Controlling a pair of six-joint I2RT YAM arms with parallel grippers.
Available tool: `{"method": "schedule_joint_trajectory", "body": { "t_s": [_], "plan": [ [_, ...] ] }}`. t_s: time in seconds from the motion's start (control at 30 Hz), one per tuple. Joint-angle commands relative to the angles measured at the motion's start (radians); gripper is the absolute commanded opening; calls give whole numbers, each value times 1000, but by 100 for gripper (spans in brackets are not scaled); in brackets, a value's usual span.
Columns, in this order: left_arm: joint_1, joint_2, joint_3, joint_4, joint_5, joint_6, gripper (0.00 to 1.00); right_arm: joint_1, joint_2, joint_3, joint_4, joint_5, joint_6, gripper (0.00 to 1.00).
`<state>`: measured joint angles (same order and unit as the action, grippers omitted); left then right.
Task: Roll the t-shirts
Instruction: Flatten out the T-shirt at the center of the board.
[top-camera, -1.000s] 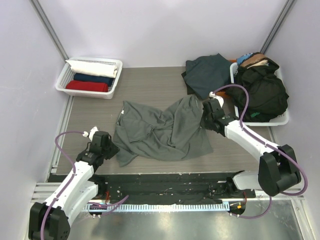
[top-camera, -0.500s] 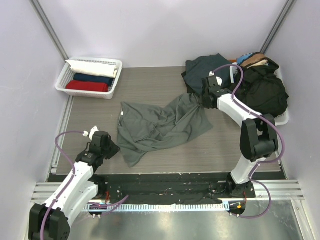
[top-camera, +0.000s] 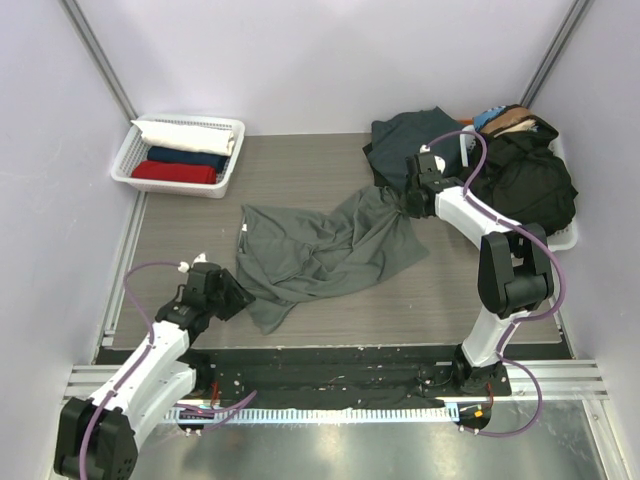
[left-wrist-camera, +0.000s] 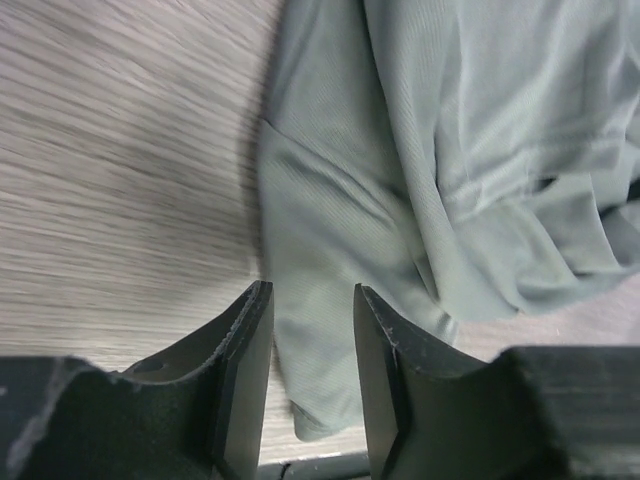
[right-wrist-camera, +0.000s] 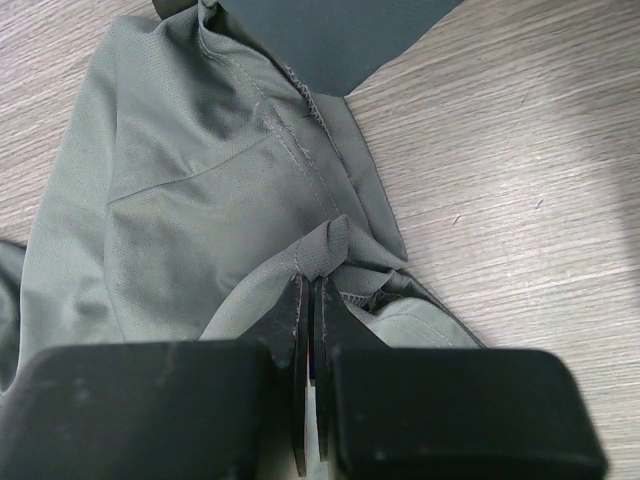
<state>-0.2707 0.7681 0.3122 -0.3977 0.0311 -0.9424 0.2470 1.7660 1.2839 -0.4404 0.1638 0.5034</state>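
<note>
A grey-green t-shirt (top-camera: 320, 250) lies crumpled and stretched across the middle of the table. My right gripper (top-camera: 403, 203) is at the shirt's far right end and is shut on a small bunched fold of the fabric (right-wrist-camera: 322, 250). My left gripper (top-camera: 243, 296) is at the shirt's near left corner with its jaws open. In the left wrist view that corner of the shirt (left-wrist-camera: 320, 330) lies on the table between the two fingers (left-wrist-camera: 245, 370), and they are not closed on it. A dark teal t-shirt (top-camera: 410, 145) lies flat behind the right gripper.
A white lattice basket (top-camera: 125, 165) at the back left holds rolled white, navy and red shirts. Another basket (top-camera: 560, 243) at the right is heaped with black clothing (top-camera: 525, 185). Purple walls enclose the table, and a black rail runs along its near edge.
My right gripper has pulled the shirt's right end toward the back right, stretching the shirt out. My left gripper has slid right to the shirt's near corner and its jaws have widened.
</note>
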Motion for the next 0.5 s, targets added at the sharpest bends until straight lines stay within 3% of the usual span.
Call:
{"method": "schedule_joint_trajectory", "body": {
  "t_s": [0.0,0.33,0.47],
  "plan": [
    [-38,3,-12,48,46,-50,41,3,-33,-6,35,-7,4,1],
    [-193,94,-5,34,-127,-124,41,1,-56,-31,42,-15,4,1],
    [-237,105,31,-44,-227,-144,46,-3,-65,-43,45,-14,4,1]
  ]
}}
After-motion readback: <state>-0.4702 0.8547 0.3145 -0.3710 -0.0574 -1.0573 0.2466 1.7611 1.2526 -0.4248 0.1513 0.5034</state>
